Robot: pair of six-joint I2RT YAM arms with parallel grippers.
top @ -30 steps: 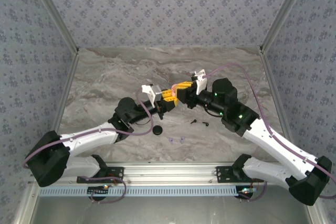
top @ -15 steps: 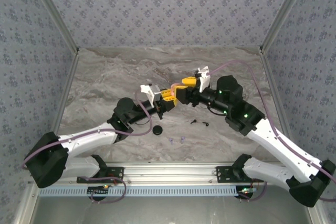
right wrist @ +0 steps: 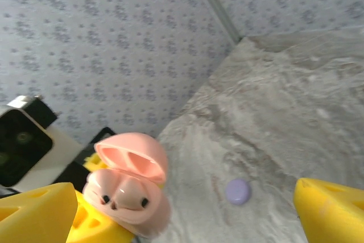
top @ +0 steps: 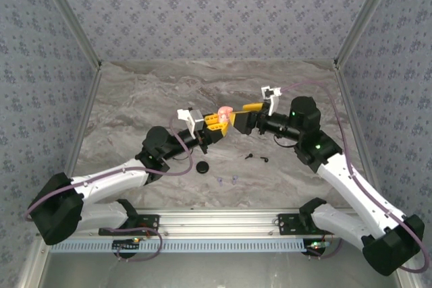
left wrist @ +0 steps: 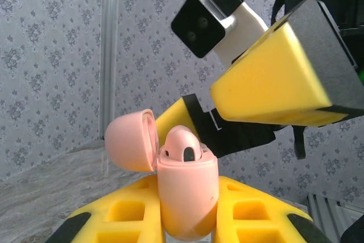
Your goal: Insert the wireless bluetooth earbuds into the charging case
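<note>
**Pink case held open, right gripper empty**

Top view: your left gripper (top: 217,125) is clamped on the pink charging case (top: 225,111), held aloft. Your right gripper (top: 237,116) gapes wide beside it, holding nothing. The black earbuds (top: 256,158) and lavender earbuds (top: 228,180) lie on the table (top: 135,99).

Left wrist: the lid is up, with a pink earbud (left wrist: 183,143) seated.

Right wrist: the case sits near one spread finger.

The earbuds are probably light and slick, so pinch the stem.

Grey marbled tabletop (top: 155,92) between floral-patterned walls (top: 216,11)

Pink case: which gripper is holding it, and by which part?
The left gripper clamps the pink charging case by its lower body, its lid hinged open. The right gripper is open, holding nothing.
</note>
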